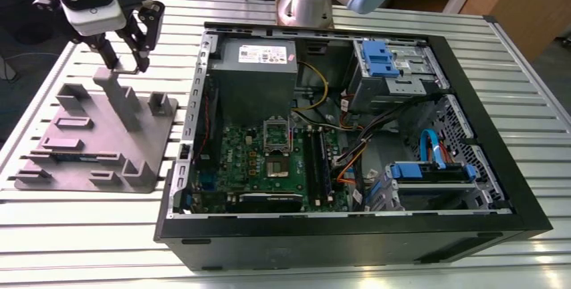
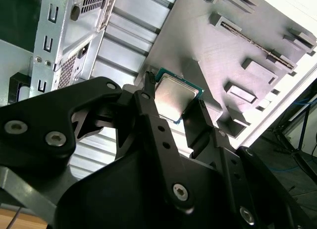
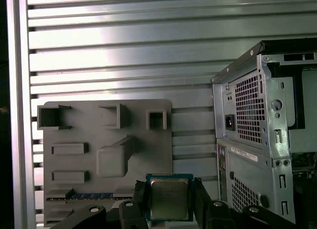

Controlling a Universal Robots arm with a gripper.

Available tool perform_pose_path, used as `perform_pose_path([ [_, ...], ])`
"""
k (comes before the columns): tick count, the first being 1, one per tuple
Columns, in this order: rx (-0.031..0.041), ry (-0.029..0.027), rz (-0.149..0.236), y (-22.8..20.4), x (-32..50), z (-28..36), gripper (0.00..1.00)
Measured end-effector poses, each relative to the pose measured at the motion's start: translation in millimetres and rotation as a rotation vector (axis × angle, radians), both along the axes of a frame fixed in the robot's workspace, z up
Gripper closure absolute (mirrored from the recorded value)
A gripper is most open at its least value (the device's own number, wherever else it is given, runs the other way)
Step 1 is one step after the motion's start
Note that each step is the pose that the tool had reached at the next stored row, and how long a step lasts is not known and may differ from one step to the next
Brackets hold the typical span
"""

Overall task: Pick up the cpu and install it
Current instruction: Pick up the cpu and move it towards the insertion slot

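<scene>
Black pincer (image 1: 126,67) closed on square silver cpu (image 3: 169,198), held above grey plastic tray (image 1: 159,136), open computer case (image 1: 357,239) alongside on slatted counter (image 1: 531,102).

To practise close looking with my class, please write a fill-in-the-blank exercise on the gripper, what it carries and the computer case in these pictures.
1. The gripper is shut on the ____.
2. In the exterior view, the gripper is to the ____ of the computer case.
3. The computer case lies with its side ____, showing the motherboard.
Missing words: cpu; left; open.
</scene>
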State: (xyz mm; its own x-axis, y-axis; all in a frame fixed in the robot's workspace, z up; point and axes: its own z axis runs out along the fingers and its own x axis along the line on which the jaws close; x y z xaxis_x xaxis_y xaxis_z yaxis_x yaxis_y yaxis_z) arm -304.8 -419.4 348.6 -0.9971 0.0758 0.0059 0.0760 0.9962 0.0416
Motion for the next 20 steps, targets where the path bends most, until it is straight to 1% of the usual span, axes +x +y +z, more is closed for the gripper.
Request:
perform_pose_path([
  [9,0.0000,-0.0001,0.000,0.0,3.5,0.0,0.53],
  [17,0.0000,-0.0001,0.000,0.0,12.0,-0.1,0.53],
  [20,0.0000,-0.0001,0.000,0.0,12.7,-0.1,0.53],
])
